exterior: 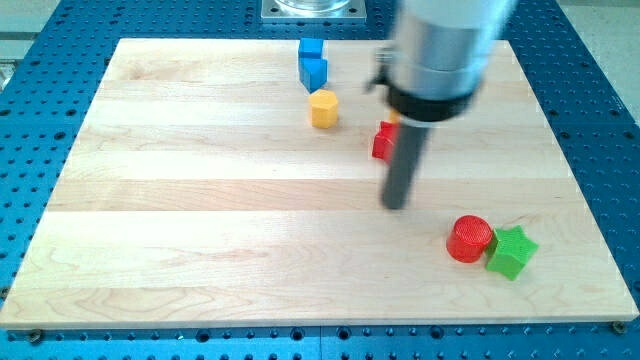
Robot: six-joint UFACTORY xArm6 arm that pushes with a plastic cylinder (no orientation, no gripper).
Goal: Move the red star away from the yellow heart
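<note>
Wooden board [200, 220] with blue [312, 62], yellow [323, 108], red [383, 141], red [469, 239], green [511, 251] blocks

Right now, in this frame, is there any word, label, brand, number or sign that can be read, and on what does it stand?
None: no readable text anywhere in the camera view.
Wooden board: bare grain, no markings.
Blocks, namely blue block, yellow block, red star, red cylinder and green star: plain faces.
Arm housing above my tip: blurred, nothing legible.
</note>
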